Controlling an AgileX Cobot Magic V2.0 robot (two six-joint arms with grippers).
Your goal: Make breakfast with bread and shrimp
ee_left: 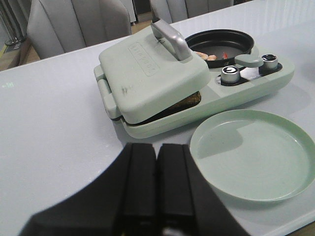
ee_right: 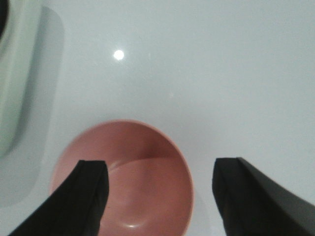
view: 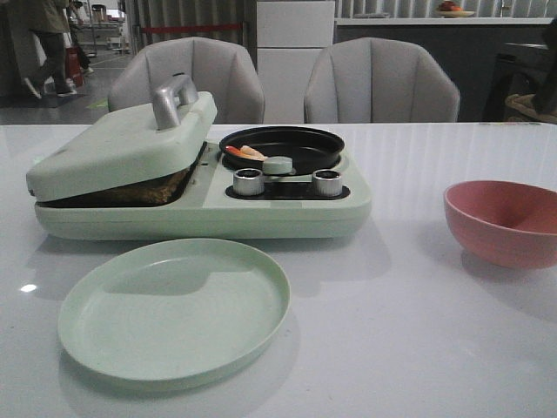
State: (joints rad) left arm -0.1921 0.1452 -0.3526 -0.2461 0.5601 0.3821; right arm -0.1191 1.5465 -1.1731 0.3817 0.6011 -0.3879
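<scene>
Bread (view: 144, 187) under press lid (view: 122, 144), shrimp (view: 246, 153) in pan — left claw (ee_left: 156, 182) together, right claw (ee_right: 157, 196) apart; lift by handle (view: 174, 100) squarely, plate (view: 174, 309) ready.

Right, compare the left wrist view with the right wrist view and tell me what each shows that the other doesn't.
Only the left wrist view: the shut left gripper, the green plate, the lid propped on bread, the shrimp in the black pan.
Only the right wrist view: the open right gripper above the empty pink bowl.
Both: the breakfast maker and white table.
</scene>
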